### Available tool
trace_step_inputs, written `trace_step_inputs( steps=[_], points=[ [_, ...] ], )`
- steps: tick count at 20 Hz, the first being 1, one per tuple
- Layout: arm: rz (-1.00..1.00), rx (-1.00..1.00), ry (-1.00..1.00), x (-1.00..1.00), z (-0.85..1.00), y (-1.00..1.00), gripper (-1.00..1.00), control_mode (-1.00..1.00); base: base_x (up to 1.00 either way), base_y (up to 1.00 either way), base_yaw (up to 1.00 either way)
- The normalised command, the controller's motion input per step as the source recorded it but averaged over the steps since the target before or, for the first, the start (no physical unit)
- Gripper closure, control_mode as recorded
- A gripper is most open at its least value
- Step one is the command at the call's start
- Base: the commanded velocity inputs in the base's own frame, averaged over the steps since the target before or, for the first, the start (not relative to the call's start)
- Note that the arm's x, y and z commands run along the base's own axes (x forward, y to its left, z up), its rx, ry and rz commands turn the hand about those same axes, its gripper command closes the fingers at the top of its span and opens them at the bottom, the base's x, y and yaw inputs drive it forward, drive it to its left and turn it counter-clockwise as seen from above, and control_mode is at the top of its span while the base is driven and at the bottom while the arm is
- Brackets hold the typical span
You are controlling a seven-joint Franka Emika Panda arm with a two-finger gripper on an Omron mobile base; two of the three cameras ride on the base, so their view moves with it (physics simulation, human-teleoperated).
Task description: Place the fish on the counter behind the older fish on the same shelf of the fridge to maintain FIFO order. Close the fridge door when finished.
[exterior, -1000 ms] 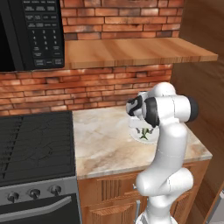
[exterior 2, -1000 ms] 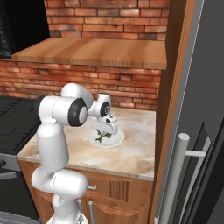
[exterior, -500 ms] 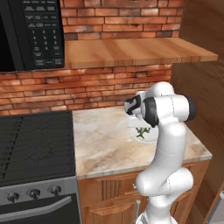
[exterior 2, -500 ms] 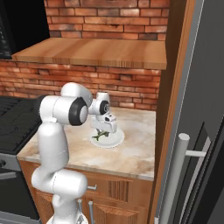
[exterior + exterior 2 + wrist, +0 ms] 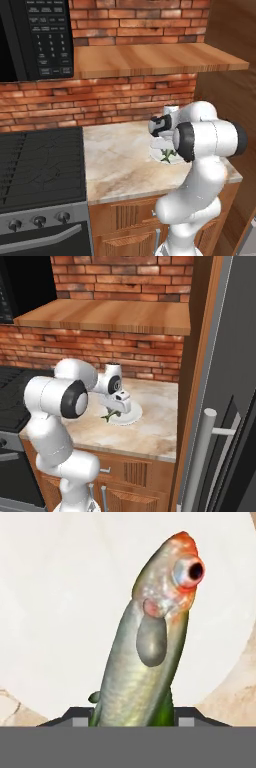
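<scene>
The slim olive-green fish (image 5: 145, 657), with a red-orange head, stands out from between my fingertips, its mid-body clamped there. My gripper (image 5: 135, 721) is shut on it, just over the white plate (image 5: 60, 612). In the base views the fish (image 5: 167, 155) (image 5: 111, 415) hangs under the hand (image 5: 118, 401), at the plate's (image 5: 132, 417) left part, on the beige marbled counter (image 5: 120, 160). The grey fridge (image 5: 240, 381) stands at the right with its silver bar handle (image 5: 201, 466); its shelf is out of view.
A black stove (image 5: 35, 165) lies left of the counter, under a microwave (image 5: 35, 35). A wooden wall shelf (image 5: 150, 57) hangs above the counter against the brick wall. A brown wood panel (image 5: 200, 356) separates counter and fridge.
The hand has shifted only slightly over the plate, the fish still in its grip. Nothing else has moved.
</scene>
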Motion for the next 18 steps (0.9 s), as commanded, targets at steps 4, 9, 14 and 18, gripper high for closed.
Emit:
trace_step_inputs(
  steps=[4, 9, 14, 18],
  points=[
    [0.00, 0.00, -0.22, -0.99, 0.79, 0.00, 1.00, -1.00, 0.00, 0.00, 0.00],
    [0.00, 0.00, -0.17, -0.84, 1.00, 0.00, 1.00, -1.00, 0.00, 0.00, 0.00],
    [0.00, 0.02, -0.13, -0.84, 0.96, 0.00, 1.00, -1.00, 0.00, 0.00, 0.00],
    [0.00, 0.04, -0.08, -0.86, 0.81, 0.04, 1.00, -1.00, 0.00, 0.00, 0.00]
  ],
)
